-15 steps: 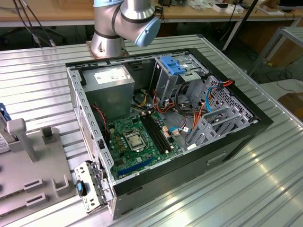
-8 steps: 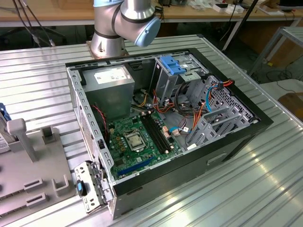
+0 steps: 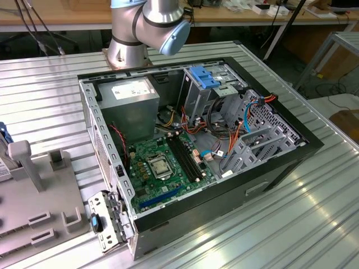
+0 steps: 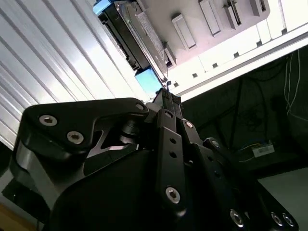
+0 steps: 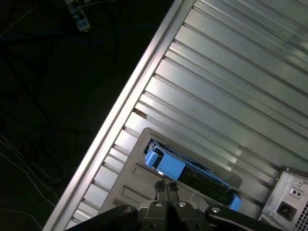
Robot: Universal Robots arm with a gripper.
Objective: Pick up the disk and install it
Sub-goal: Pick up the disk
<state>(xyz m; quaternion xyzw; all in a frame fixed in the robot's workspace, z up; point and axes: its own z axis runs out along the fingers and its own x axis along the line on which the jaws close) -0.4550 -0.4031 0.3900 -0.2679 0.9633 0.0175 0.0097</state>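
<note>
The disk [image 5: 166, 164] stands on edge in a grey holder [image 5: 137, 180], its blue plastic frame toward the camera. In the second wrist view, the disk [image 4: 144, 29] shows its silver labelled face and a blue corner. A sliver of the disk [image 3: 2, 140] shows at the exterior view's left edge. My gripper [image 5: 166, 186] hovers just short of the blue end, apart from it. Its black fingers [image 4: 166, 98] are pressed together, shut with nothing between them.
An open computer case [image 3: 280, 162] lies on the ribbed metal table [image 3: 314, 224], with a green motherboard [image 3: 162, 162], a grey power supply [image 3: 132, 92] and a silver drive cage with blue clips [image 3: 207, 78]. The table's edge [image 5: 120, 115] runs close beside the holder.
</note>
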